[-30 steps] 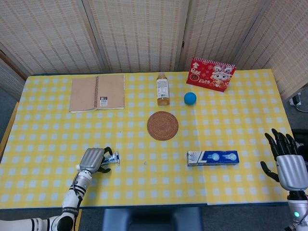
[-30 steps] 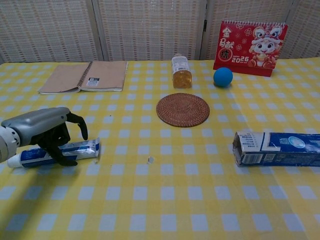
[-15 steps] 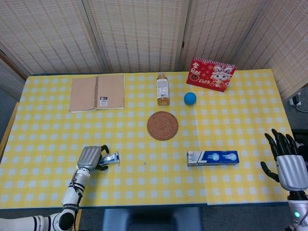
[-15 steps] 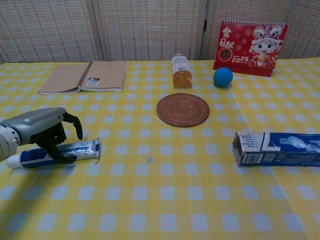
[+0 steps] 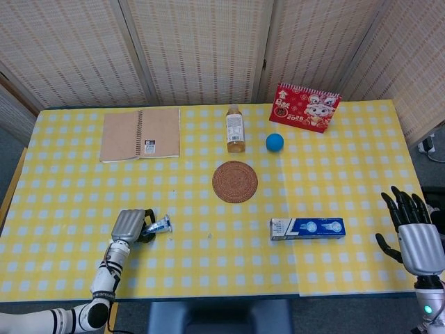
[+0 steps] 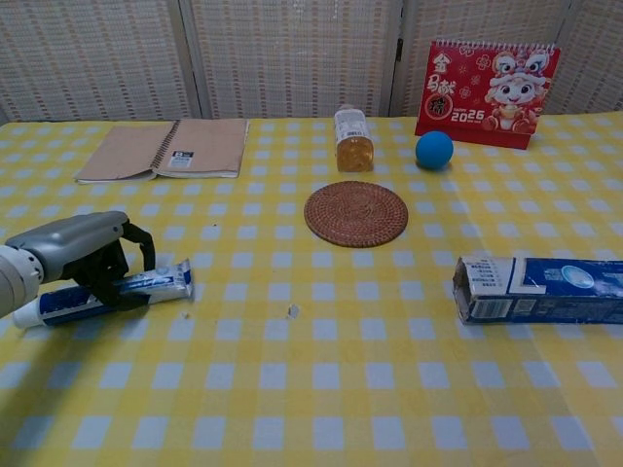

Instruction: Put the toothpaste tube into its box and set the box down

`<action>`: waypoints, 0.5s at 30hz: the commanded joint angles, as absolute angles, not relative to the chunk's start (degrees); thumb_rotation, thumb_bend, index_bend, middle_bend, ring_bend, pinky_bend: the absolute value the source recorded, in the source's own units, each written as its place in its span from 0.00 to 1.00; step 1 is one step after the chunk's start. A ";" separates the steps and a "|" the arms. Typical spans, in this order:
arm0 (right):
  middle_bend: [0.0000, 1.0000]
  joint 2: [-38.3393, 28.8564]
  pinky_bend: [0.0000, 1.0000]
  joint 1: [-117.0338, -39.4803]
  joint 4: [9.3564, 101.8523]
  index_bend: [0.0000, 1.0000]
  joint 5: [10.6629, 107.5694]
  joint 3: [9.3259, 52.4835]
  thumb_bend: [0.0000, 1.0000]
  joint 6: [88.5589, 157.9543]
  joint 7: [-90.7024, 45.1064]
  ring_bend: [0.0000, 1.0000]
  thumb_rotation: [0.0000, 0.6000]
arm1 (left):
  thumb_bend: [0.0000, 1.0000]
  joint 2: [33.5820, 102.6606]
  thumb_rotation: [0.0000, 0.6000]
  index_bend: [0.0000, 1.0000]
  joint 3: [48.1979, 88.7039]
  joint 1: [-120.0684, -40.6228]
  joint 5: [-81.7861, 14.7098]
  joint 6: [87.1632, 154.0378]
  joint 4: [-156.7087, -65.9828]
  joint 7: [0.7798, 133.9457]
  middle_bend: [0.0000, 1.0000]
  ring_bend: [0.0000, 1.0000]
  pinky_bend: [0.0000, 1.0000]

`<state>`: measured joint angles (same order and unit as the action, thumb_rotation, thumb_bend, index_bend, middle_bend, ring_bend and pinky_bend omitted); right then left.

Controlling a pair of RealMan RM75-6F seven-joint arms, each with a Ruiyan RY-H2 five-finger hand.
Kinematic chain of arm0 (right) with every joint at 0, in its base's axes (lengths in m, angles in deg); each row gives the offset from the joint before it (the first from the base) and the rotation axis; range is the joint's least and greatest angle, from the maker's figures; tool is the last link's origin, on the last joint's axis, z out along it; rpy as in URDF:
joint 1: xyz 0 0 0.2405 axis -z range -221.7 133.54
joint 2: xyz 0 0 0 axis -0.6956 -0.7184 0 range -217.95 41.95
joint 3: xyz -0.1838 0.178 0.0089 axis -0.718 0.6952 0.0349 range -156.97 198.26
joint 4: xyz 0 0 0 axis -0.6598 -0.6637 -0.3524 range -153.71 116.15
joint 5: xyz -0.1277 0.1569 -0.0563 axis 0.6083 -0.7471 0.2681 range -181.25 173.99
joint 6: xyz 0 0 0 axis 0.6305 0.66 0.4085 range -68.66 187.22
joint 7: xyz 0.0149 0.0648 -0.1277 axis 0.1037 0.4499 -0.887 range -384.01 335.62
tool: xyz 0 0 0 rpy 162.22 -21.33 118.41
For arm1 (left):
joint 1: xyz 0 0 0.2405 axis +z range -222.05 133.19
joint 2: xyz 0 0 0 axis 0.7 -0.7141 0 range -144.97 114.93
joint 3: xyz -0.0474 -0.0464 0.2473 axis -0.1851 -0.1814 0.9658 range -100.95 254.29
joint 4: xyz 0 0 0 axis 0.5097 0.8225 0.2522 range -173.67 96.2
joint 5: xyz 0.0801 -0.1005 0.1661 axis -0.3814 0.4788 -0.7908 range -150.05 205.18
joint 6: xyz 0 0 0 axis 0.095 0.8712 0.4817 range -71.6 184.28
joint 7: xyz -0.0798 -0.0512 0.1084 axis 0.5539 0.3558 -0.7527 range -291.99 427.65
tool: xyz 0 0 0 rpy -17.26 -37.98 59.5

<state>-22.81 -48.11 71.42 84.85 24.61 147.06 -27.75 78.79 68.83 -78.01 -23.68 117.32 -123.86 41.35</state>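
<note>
The blue and white toothpaste tube (image 6: 154, 283) lies at the near left of the table, its crimped end pointing right (image 5: 162, 224). My left hand (image 6: 80, 253) (image 5: 128, 225) sits over the tube's middle with its fingers curled around it, gripping it. The cap end pokes out on the hand's left. The blue toothpaste box (image 5: 307, 227) (image 6: 540, 290) lies flat at the near right, its open end facing left. My right hand (image 5: 411, 233) hovers past the table's right front corner, fingers spread and holding nothing; the chest view does not show it.
A spiral notebook (image 5: 140, 133) lies at the back left. A drink bottle (image 5: 235, 129), a blue ball (image 5: 274, 142) and a red desk calendar (image 5: 304, 107) are along the back. A round woven coaster (image 5: 235, 181) lies mid-table.
My left hand's fingers have closed tighter around the tube, and the tube's crimped end has tipped up slightly. The right hand and the box have not moved.
</note>
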 commanded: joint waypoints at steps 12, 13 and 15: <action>0.00 -22.97 0.00 -48.54 71.51 0.00 84.76 23.97 0.34 145.34 -27.39 0.00 1.00 | 0.67 73.47 1.00 0.79 66.10 -74.96 -27.73 119.81 -134.99 51.47 1.00 1.00 1.00; 0.00 -23.05 0.00 -48.65 71.38 0.00 84.43 23.95 0.35 144.83 -27.03 0.00 1.00 | 0.68 72.81 1.00 0.79 65.94 -74.62 -28.27 120.04 -136.21 52.47 1.00 1.00 1.00; 0.00 -23.20 0.00 -49.34 70.48 0.00 83.54 23.86 0.35 142.76 -26.33 0.00 1.00 | 0.71 71.01 1.00 0.80 65.43 -73.99 -29.10 120.16 -139.16 54.75 1.00 1.00 1.00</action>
<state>-23.02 -48.82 71.11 84.25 23.98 144.11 -26.96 72.90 66.24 -75.02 -27.67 119.39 -136.58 52.41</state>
